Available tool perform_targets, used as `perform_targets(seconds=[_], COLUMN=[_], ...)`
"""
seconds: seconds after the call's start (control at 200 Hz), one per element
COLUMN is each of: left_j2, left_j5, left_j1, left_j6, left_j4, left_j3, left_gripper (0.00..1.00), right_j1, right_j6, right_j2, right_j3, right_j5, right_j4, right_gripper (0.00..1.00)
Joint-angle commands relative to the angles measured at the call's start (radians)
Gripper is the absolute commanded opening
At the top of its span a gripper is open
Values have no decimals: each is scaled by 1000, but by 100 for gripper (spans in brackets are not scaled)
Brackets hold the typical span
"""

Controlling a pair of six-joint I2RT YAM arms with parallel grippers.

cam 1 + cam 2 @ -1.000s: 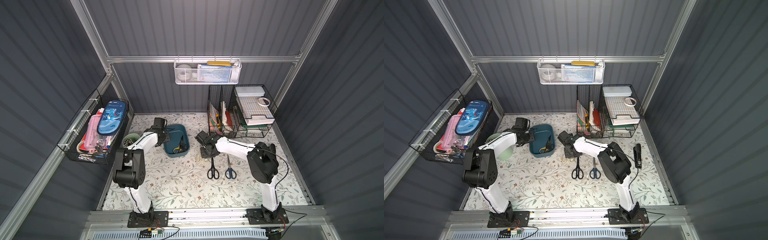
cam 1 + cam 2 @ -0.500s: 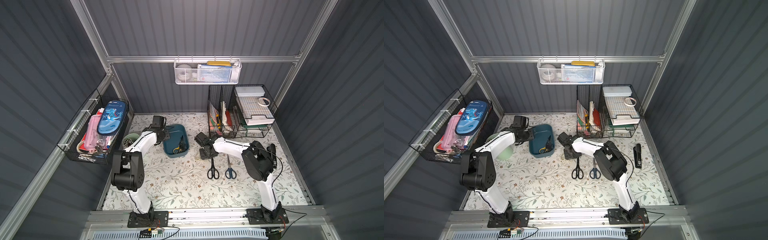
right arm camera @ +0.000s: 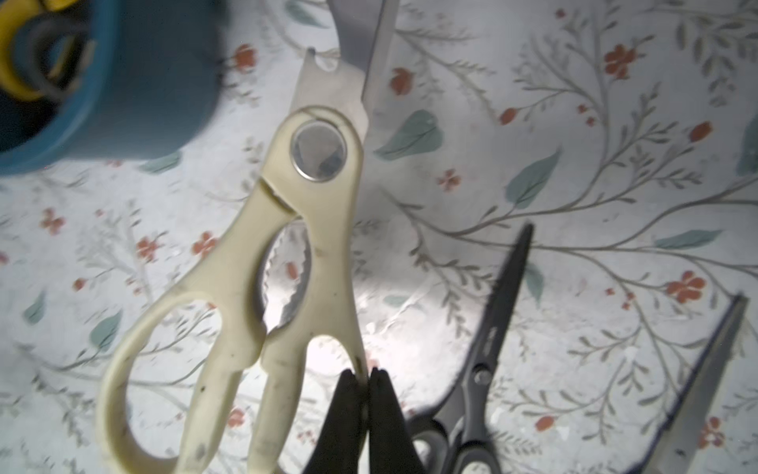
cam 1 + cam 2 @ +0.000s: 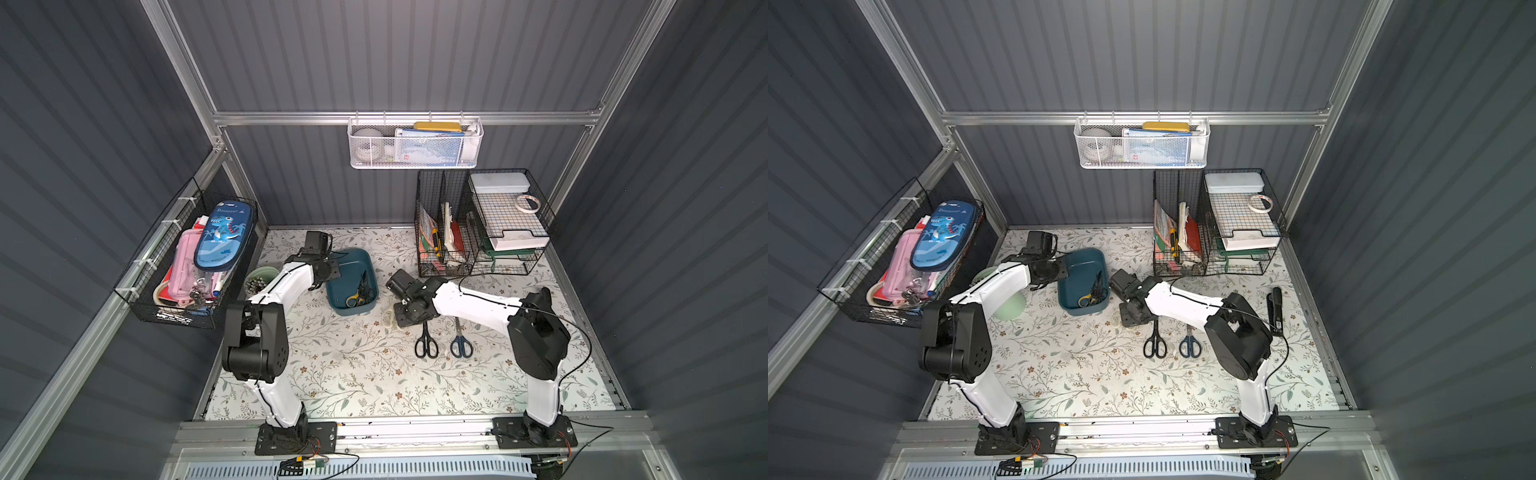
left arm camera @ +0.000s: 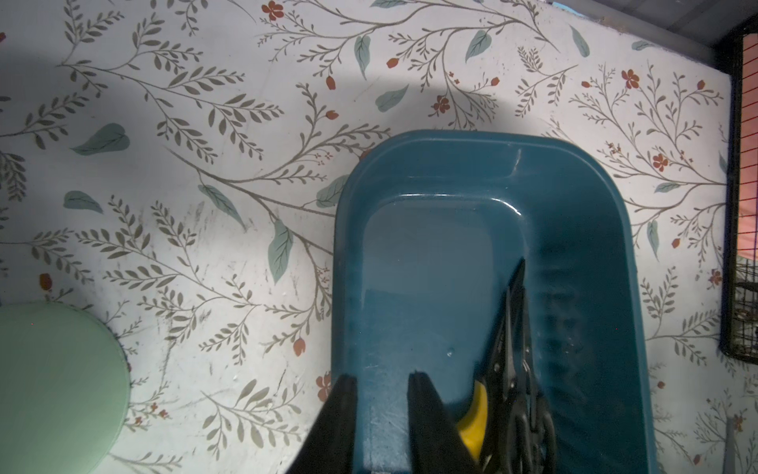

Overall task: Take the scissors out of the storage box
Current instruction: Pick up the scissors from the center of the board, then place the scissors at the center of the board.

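Observation:
The teal storage box (image 4: 351, 266) (image 4: 1084, 266) stands at the back left of the floral table. Yellow-and-black scissors (image 4: 353, 300) (image 5: 476, 414) and small black scissors (image 4: 365, 282) (image 5: 517, 349) lie inside it. My left gripper (image 5: 381, 377) (image 4: 332, 272) is shut on the box's side wall, one finger inside and one outside. My right gripper (image 3: 363, 373) (image 4: 405, 316) is shut on a handle loop of the cream-white scissors (image 3: 287, 246), low over the table just right of the box. Black scissors (image 4: 426, 345) (image 3: 488, 340) and dark blue scissors (image 4: 460, 345) (image 3: 705, 369) lie on the table beside them.
A pale green cup (image 4: 259, 278) (image 5: 53, 390) stands left of the box. Black wire baskets (image 4: 478, 232) fill the back right corner and another (image 4: 187, 266) hangs on the left wall. A black stapler (image 4: 1277, 307) lies at the table's right edge.
My right gripper has closed on the cream-white scissors' handle and that arm's elbow has shifted. The left arm keeps its hold on the box.

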State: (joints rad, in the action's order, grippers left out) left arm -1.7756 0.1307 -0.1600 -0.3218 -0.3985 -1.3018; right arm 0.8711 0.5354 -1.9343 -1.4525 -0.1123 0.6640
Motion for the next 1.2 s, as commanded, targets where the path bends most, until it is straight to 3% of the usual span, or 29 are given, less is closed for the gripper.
perform_targets(seconds=[0.0, 0.305, 0.77, 0.891, 1.011, 1.196], left_j2=[13, 19, 19, 23, 30, 49], left_j5=[-20, -19, -16, -16, -16, -27], left_j1=[-3, -3, -3, -3, -3, -22], left_j6=[7, 14, 13, 16, 23, 107], left_j4=[-20, -20, -17, -22, -25, -65], left_j3=[-27, -29, -18, -23, -32, -59], left_gripper=[27, 27, 27, 27, 27, 27], right_j1=[60, 138, 116, 114, 113, 97], right_j6=[46, 14, 78, 76, 76, 44], right_j2=[4, -32, -44, -50, -32, 86], right_j3=[49, 57, 126, 129, 130, 93], right_j5=[6, -37, -44, -35, -48, -83], right_j4=[25, 60, 21, 15, 21, 72], right_gripper=[0, 0, 1, 6, 17, 32])
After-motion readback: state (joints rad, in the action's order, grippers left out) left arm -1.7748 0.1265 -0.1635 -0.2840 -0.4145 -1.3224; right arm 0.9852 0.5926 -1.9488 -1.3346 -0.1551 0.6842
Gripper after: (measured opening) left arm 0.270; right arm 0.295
